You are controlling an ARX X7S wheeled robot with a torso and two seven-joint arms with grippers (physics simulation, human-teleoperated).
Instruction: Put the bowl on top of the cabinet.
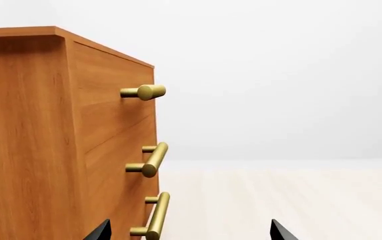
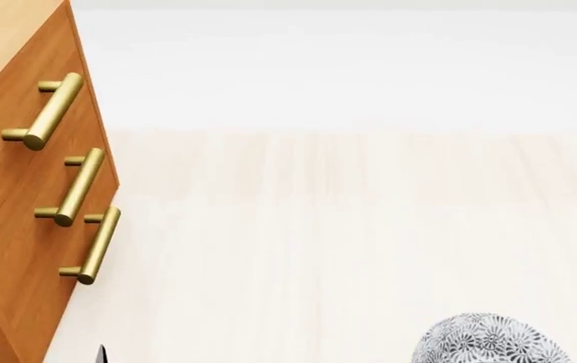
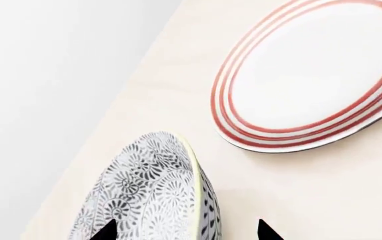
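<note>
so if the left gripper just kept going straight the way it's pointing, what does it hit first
Probably nothing: ahead of the left gripper lies bare pale floor. The cabinet and its lowest handle sit just off to one side, close to one fingertip, so a graze is possible; depth is unclear.

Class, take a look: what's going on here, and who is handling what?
A two-armed robot is working at a pale table. Its right claw straddles the rim of the patterned bowl; whether it has clamped on is not clear. A red-ringed plate lies apart from the bowl. The left claw hangs beside the wooden cabinet, close to its brass handles, holding nothing. In the head view the bowl shows low and away from the cabinet, not yet on its top.
</note>
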